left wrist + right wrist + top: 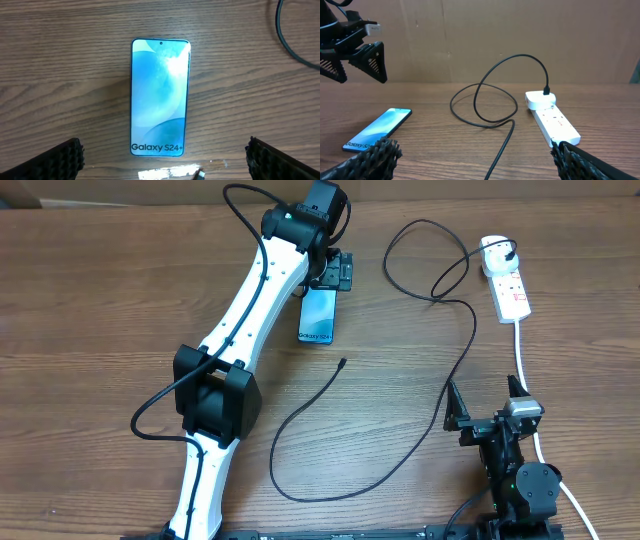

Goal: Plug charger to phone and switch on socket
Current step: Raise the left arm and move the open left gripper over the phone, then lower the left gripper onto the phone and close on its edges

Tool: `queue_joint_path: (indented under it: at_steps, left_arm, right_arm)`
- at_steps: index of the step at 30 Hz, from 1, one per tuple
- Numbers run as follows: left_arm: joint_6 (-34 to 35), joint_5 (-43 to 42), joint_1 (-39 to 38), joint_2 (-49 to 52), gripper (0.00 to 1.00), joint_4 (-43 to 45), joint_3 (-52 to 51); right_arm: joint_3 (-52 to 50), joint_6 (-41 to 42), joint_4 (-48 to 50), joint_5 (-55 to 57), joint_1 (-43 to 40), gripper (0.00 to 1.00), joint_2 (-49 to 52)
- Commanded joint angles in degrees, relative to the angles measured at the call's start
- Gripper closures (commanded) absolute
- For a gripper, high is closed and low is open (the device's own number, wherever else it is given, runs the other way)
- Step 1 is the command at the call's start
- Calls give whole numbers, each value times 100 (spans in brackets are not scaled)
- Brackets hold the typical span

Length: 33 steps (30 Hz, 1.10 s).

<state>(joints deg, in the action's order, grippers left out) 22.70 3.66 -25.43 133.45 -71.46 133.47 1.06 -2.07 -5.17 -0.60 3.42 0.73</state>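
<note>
The phone lies flat on the wooden table, its light blue screen up; it also shows in the left wrist view and the right wrist view. My left gripper hovers open and empty over it. The charger, a thin black cable, loops across the table from its white adapter in the socket, a white power strip with red marks. Its free plug tip lies just below the phone. My right gripper is open and empty near the front right.
The strip's thick white cord runs down past the right arm towards the front edge. In the right wrist view the strip lies ahead to the right and the cable runs between the fingers. A brown wall stands behind the table.
</note>
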Motion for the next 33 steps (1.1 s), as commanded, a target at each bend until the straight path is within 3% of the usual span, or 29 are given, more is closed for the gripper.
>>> queue_joint_path:
  at_steps: [1,12,22,33]
  left_arm:
    - [511,-4,-7,127,0,46,17]
    - [463,494,-15,129,0,157,-35]
    - [433,7,-28,404,0,173,-35]
    - [413,186,-44,946,0,151,-35]
  right_arm:
    - [-59,35,31,55,15,0,-57]
    - [-61,35,33,55,15,0,-57]
    - [-61,35,33,55,15,0,-57]
    - [-61,35,33,55,15,0,-57]
